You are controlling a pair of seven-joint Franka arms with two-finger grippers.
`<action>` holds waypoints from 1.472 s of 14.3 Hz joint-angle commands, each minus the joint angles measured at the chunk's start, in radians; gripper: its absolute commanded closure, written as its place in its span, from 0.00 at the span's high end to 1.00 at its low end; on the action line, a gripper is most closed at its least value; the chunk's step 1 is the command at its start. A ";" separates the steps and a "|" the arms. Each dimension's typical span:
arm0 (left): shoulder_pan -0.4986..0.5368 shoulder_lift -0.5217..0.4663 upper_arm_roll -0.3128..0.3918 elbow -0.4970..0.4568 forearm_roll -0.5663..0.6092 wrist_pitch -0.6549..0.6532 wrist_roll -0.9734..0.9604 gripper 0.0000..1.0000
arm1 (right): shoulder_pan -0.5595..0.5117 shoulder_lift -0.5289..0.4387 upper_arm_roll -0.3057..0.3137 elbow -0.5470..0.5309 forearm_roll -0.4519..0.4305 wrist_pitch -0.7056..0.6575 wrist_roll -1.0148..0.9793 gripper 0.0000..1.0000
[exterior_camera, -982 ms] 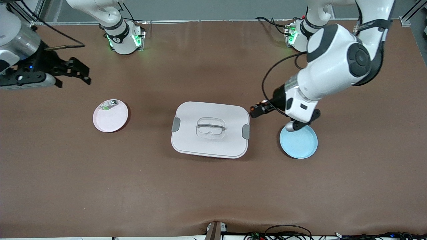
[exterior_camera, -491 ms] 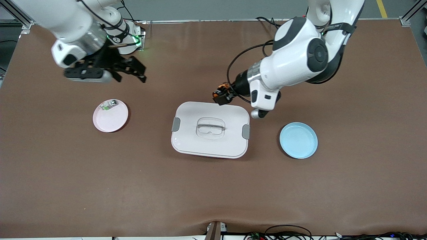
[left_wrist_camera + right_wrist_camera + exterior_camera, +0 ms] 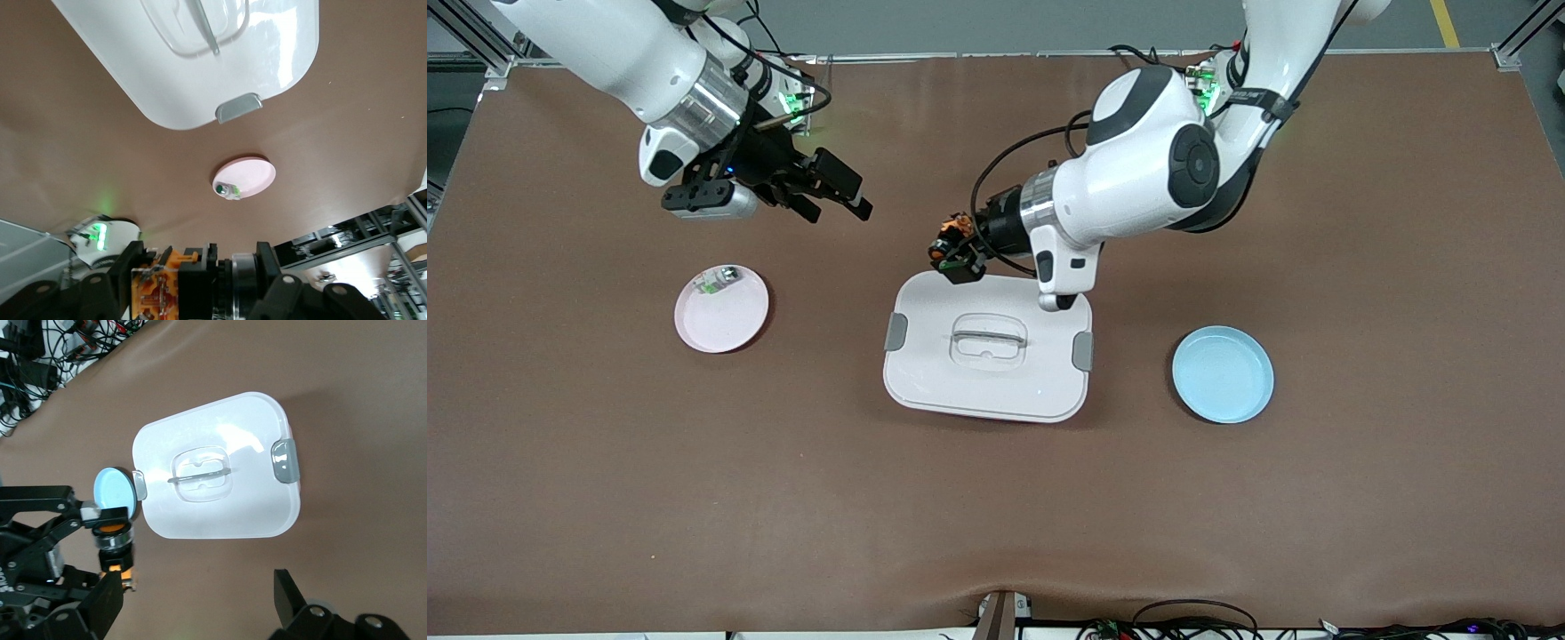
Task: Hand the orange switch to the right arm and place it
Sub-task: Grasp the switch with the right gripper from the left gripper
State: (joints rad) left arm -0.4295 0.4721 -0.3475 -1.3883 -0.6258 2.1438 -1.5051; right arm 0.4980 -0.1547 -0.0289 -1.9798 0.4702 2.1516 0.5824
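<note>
The orange switch (image 3: 951, 236) is a black barrel with orange bits at its back, and my left gripper (image 3: 957, 252) is shut on it over the edge of the white lidded container (image 3: 989, 373). The left wrist view shows the switch (image 3: 163, 290) clamped between the black fingers (image 3: 100, 293). My right gripper (image 3: 838, 212) hangs open and holds nothing, over bare table between the pink plate (image 3: 729, 324) and the switch. In the right wrist view the switch (image 3: 115, 543) shows near one of the open right gripper's (image 3: 197, 600) fingers (image 3: 100, 607).
A small clear-and-green part (image 3: 716, 282) lies on the pink plate toward the right arm's end. A blue plate (image 3: 1223, 373) with nothing on it sits toward the left arm's end. The white container has grey side clips and a clear handle.
My left arm has carried the switch from the blue plate's side of the container to the container's edge. My right arm has swung in from the table's end toward the middle, its fingers still open.
</note>
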 commanded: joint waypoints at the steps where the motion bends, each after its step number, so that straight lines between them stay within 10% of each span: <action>1: -0.035 0.032 0.001 0.034 -0.025 0.059 -0.078 0.00 | 0.049 -0.043 -0.009 -0.070 0.053 0.077 0.011 1.00; 21: -0.083 0.037 0.004 0.045 -0.060 0.087 -0.096 0.00 | 0.151 0.067 -0.008 -0.060 0.057 0.143 0.060 0.99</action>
State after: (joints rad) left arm -0.5052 0.5008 -0.3474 -1.3696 -0.6655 2.2263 -1.6098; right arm 0.6255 -0.0911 -0.0294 -2.0398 0.5080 2.2798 0.6243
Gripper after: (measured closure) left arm 0.278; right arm 0.004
